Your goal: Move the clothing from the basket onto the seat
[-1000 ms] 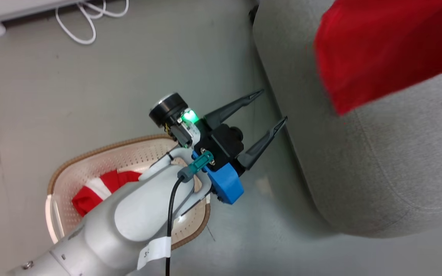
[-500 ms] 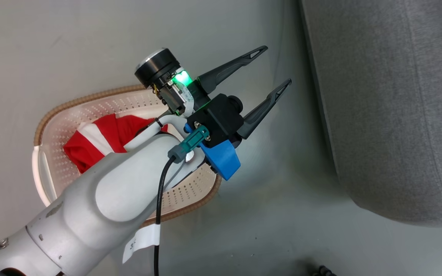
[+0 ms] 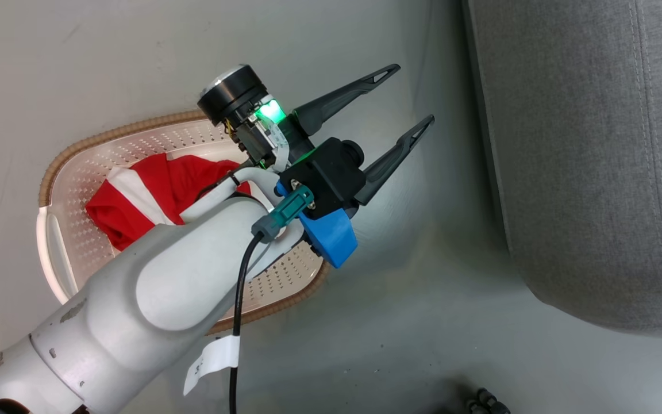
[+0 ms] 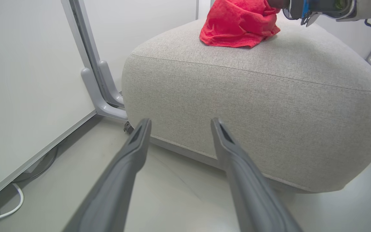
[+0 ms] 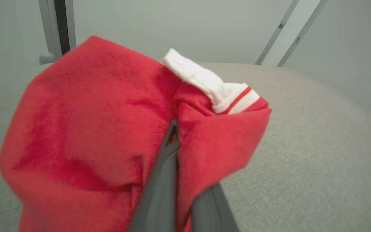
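Red clothing [image 5: 85, 129] bunches on the grey seat [image 5: 301, 129], pinched in the closed right hand [image 5: 173, 132] — a second red-and-white piece [image 3: 147, 190] lies in the basket [image 3: 107, 136]. Left hand [image 3: 412, 94] hovers open above the floor [image 3: 394, 316], between basket and seat.

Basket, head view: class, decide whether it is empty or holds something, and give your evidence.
Not empty. A red garment with a white stripe lies inside the basket, partly hidden behind the left arm.

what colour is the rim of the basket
Brown, with a woven look: the rim edges the cream perforated basket. It shows best in the head view.
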Available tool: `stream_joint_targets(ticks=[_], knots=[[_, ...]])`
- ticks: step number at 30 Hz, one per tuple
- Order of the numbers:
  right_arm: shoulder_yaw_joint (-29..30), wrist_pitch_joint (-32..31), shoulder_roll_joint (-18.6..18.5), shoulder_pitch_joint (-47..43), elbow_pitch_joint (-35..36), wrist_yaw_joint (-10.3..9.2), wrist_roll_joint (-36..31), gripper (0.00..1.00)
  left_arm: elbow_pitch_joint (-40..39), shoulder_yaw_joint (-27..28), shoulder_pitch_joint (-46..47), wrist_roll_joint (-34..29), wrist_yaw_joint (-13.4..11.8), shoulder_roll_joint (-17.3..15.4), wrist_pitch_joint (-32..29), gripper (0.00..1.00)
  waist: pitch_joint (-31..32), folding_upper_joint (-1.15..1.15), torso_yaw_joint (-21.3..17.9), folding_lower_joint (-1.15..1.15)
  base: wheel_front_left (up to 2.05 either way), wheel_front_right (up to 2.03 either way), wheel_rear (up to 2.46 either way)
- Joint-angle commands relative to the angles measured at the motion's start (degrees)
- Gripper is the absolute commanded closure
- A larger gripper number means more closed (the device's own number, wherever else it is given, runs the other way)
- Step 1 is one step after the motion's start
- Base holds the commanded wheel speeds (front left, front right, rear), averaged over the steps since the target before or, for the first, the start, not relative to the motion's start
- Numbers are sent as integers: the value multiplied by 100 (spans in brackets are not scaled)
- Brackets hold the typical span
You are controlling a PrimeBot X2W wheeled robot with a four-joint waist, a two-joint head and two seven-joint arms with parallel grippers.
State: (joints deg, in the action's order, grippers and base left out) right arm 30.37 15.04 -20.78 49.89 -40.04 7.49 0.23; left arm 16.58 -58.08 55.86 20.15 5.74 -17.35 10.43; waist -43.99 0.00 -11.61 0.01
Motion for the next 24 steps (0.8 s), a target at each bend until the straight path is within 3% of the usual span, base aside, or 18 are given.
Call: stream_joint_targets(ticks=[1,2,3,10,16,24], knots=[[9,22,26,-57,-47,1,65,100,-7,9,76,20,-25,-26,5,0,25,0,-11,-1,0,0,0],[50,22,37,-76,-40,1,81,58,-1,9,67,30,-33,-36,10,0,45,0,-17,-1,0,0,0],[74,22,60,-123,-26,1,91,0,8,3,49,38,-41,-40,22,0,80,0,-21,-1,0,0,0],[155,23,254,-681,413,1,143,0,145,25,-167,138,-126,41,203,0,525,0,-52,-1,0,0,0],[189,23,597,-1490,1238,1,-30,0,403,151,-459,300,-249,124,386,0,1135,0,-79,-1,0,0,0],[-585,22,1060,-2209,2475,1,-92,0,483,800,-1123,539,-529,83,478,0,2106,0,15,-1,0,0,0]])
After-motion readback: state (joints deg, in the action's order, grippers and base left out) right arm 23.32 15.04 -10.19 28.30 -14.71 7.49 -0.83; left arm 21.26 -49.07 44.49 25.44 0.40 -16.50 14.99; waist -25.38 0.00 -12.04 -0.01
